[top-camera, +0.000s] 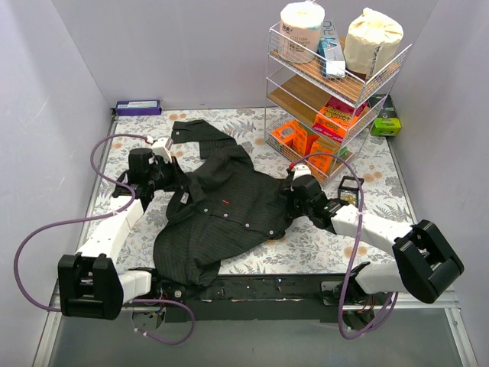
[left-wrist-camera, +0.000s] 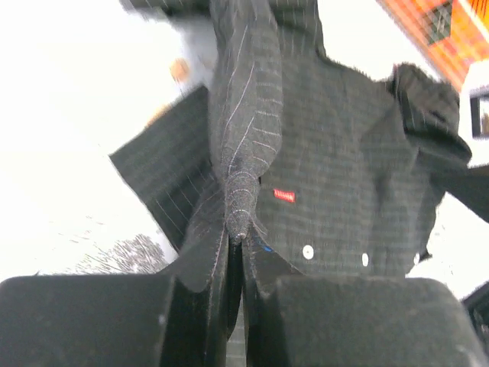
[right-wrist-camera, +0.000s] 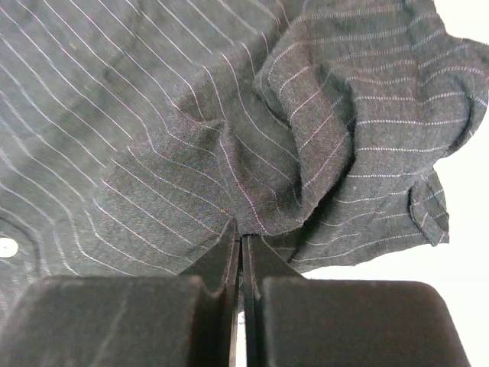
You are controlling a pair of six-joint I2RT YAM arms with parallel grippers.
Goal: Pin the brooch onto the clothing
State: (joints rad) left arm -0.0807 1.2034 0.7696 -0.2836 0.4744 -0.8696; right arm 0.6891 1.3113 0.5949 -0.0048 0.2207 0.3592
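Thin white wire rack (top-camera: 269,73) with flat wooden boards, three tiers, loaded with two soft paper rolls (top-camera: 302,30) on top and glossy orange boxes (top-camera: 294,136) at the bottom. Left of and nearer than the rack, close to its lowest tier: black shirt (top-camera: 221,214), thin woven cloth with fine pale pinstripes, spread front-up and rumpled on a leaf-printed table cover (top-camera: 306,246). Tiny red label (top-camera: 225,202) on the chest, well left of the rack, with small round white buttons (left-wrist-camera: 308,251) in a row under it in the left wrist view. Just in front of the rack's lower left corner: right gripper (top-camera: 289,191), blocky black fingers pressed together on the shirt's hem. In the right wrist view, the same gripper (right-wrist-camera: 241,246) pinching a soft fold, with cloth bunched into rounded pleats above the tips and a loose hem curling off to the right. Far left of the rack, across the shirt: left gripper (top-camera: 170,162), likewise closed tight on cloth. In the left wrist view, that gripper (left-wrist-camera: 237,248) clamping a long narrow ridge of fabric, standing up as a tapering, rope-like crease with stripes bending along it. Smooth white arm shells and a looping purple cable (top-camera: 46,229) further left of the rack. Brooch: not to be made out in any view.
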